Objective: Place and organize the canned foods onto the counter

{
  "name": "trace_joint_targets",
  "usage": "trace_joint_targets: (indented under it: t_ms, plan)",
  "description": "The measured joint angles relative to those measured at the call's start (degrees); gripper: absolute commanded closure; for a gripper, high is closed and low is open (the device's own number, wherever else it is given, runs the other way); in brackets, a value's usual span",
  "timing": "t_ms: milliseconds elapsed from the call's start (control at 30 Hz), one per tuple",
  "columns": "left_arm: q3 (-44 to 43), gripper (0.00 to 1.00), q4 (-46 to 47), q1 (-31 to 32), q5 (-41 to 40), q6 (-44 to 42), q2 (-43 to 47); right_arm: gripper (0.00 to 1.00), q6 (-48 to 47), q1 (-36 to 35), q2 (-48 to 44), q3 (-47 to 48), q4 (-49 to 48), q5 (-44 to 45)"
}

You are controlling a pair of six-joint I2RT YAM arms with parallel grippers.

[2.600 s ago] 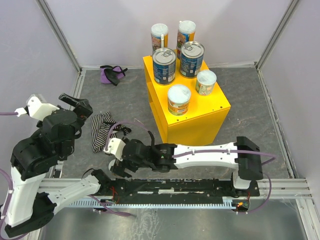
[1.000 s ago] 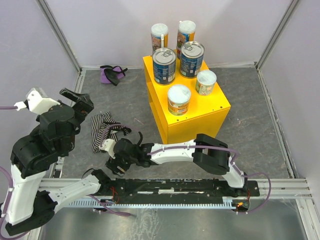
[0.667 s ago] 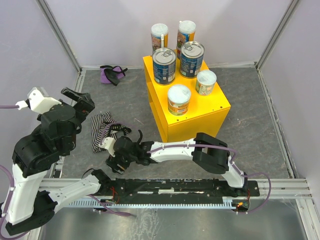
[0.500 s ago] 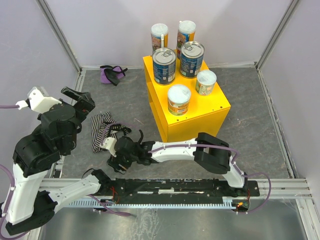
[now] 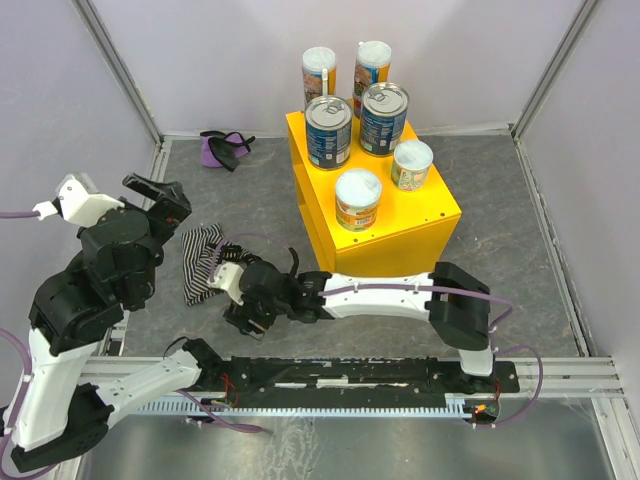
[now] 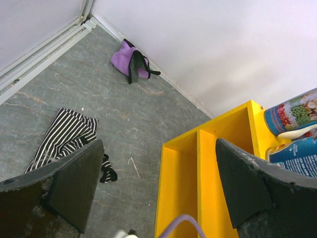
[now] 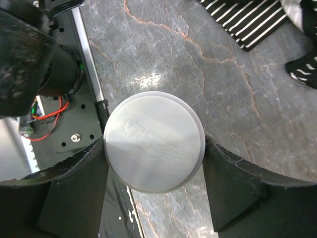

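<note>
Right pincer (image 7: 154, 166) around white-lidded can (image 7: 153, 141)

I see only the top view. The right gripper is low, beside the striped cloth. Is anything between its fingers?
Observer: Yes, a white-topped can; both fingers seem to touch it.
Operator: Is it upright?
Observer: Its top faces the wrist camera, with the floor behind it.
Operator: What does the left gripper face?
Observer: The counter's hollow side, which has a divider.
</note>
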State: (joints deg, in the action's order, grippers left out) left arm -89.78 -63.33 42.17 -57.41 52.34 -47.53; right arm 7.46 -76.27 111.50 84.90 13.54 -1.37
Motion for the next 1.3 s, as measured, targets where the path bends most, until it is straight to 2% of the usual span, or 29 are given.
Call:
trace_joint_targets:
  t_ms: [267, 500, 767, 1000, 1300]
  plan:
    - [0.09, 0.01, 4.26, 0.0, 0.52, -2.69, 0.17, 0.99, -1.2, 0.0, -9.01, 2.23, 7.87, 1.31]
    - [0.09, 0.01, 7.48, 0.0, 1.11, -4.44, 0.17, 0.99, -1.38, -0.26, -15.98, 10.75, 14.38, 3.04]
    - [0.04, 0.01, 10.27, 0.0, 3.85, -7.93, -0.83, 0.99, -2.73, -0.61, -19.63, 21.81, 20.06, 6.64]
    - [-1.86, 0.01, 12.07, 0.0, 8.92, -12.39, -4.76, 0.99, -6.64, -0.61, -19.85, 32.41, 25.49, 13.31]
    - [-3.19, 0.0, 15.72, 0.0, 18.4, -18.12, -9.97, 0.99, -12.55, -0.48, -22.08, 38.49, 28.59, 22.75]
